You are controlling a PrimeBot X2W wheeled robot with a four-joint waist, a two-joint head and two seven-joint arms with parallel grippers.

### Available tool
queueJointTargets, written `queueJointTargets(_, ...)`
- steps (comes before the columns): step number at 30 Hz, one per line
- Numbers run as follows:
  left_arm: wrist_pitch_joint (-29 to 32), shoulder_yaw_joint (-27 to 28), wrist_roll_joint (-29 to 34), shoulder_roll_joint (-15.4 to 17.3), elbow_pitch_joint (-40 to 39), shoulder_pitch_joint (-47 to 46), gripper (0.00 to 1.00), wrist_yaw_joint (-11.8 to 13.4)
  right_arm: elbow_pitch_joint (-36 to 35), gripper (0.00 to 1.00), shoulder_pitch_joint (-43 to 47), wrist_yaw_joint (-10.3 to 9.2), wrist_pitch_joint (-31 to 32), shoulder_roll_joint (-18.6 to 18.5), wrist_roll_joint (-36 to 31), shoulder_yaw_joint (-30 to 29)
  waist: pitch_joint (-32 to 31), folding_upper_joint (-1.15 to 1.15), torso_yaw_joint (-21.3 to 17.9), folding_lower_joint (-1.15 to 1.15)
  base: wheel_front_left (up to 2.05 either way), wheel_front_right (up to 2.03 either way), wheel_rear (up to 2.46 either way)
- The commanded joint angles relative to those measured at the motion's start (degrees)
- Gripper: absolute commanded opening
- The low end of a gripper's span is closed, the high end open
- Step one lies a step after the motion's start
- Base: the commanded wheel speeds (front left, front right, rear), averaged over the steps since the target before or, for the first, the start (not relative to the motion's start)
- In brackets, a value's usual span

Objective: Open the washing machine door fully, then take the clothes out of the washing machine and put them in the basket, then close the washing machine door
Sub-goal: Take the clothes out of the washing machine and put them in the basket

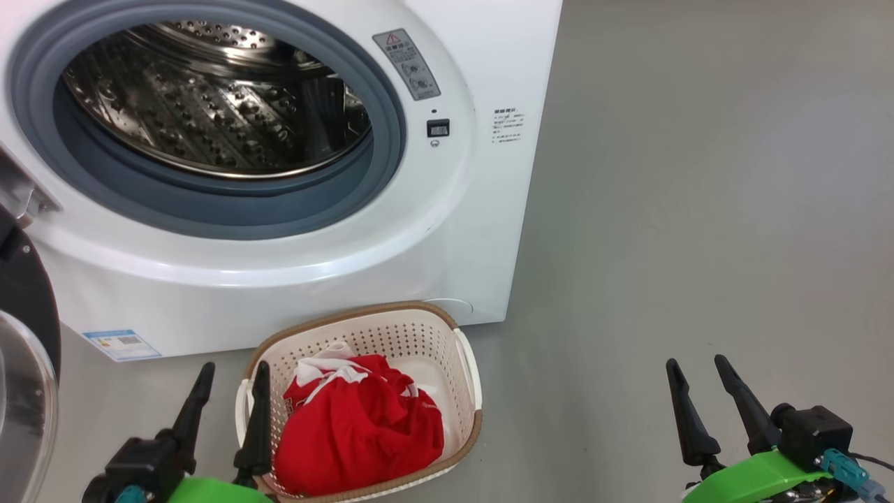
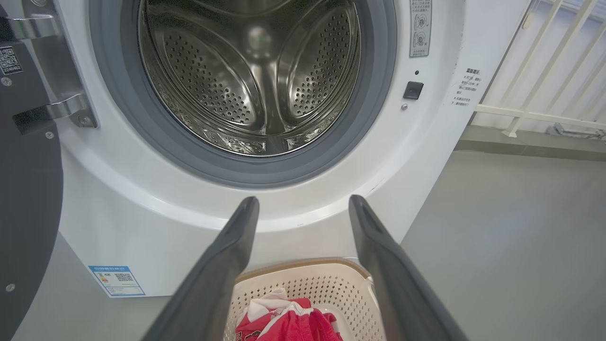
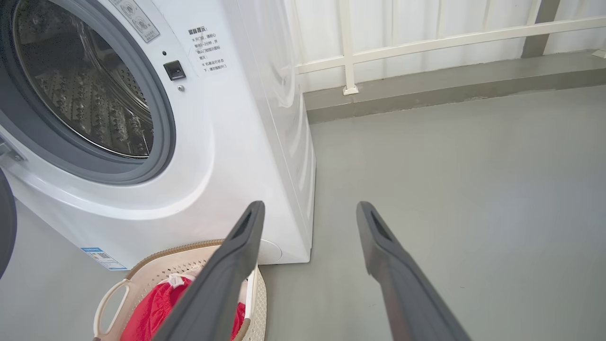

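Grey floor [image 1: 698,209] runs bare to the right of the washing machine [image 1: 447,230], whose drum [image 1: 209,105] looks empty, as far as the views reach inside. At the machine's left the door [image 1: 21,300] hangs swung wide, leaving the mouth free. Just in front of the machine sits the basket [image 1: 412,342], set close for short transfers, with the clothes [image 1: 363,426] heaped inside. Nearer than the machine, the left tool [image 1: 235,368] and the right tool [image 1: 696,363] stand spread wide, holding nothing
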Motion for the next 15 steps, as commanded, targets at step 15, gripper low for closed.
queueJointTargets(15, -0.28, 3.32, -0.52, 0.99, -4.86, 3.48, 1.00, -0.32, -2.15, 1.00, 1.28, 0.42, -0.37, -0.28, -0.77, 0.55, -0.59, 0.00, -0.03, 0.00, 0.00, 0.00, 0.00)
